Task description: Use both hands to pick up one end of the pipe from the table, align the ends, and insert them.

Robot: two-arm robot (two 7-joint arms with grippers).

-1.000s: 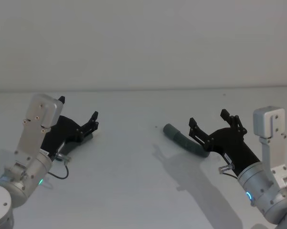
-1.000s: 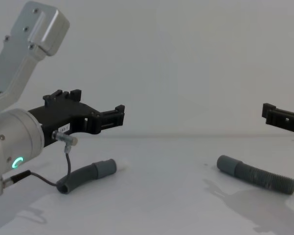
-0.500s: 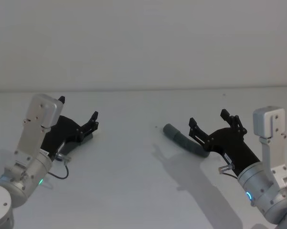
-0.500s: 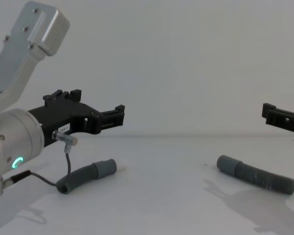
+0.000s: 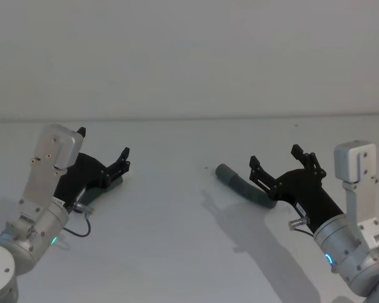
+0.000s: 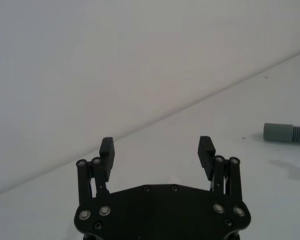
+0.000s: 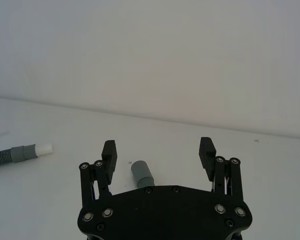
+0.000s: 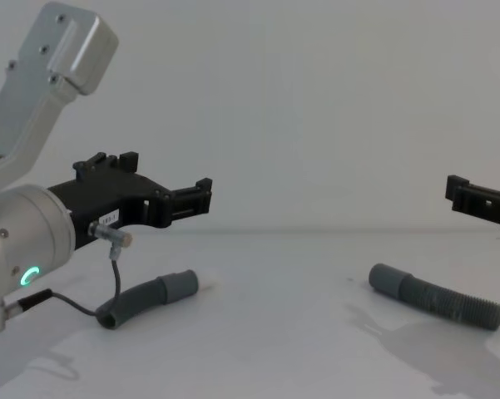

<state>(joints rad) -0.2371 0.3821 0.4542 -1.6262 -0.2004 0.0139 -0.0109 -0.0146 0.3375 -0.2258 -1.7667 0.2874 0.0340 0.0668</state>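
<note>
Two dark-grey ribbed pipe pieces lie apart on the white table (image 5: 176, 252). The left piece (image 8: 143, 299) lies below my left gripper (image 5: 104, 144), its grey cuff (image 8: 180, 284) pointing toward the middle; in the right wrist view this piece (image 7: 12, 154) shows a white tip (image 7: 44, 148). The right piece (image 5: 241, 184) lies with its plain cuff (image 8: 387, 279) toward the middle, just under and ahead of my right gripper (image 5: 275, 156). Both grippers hover above the table, open, with nothing between their fingers. The left gripper (image 6: 157, 150) looks across at the far cuff (image 6: 278, 132).
A plain grey wall rises behind the table's far edge. A thin black cable (image 8: 75, 306) hangs from the left wrist near the left pipe piece. The stretch of table between the two pieces is bare.
</note>
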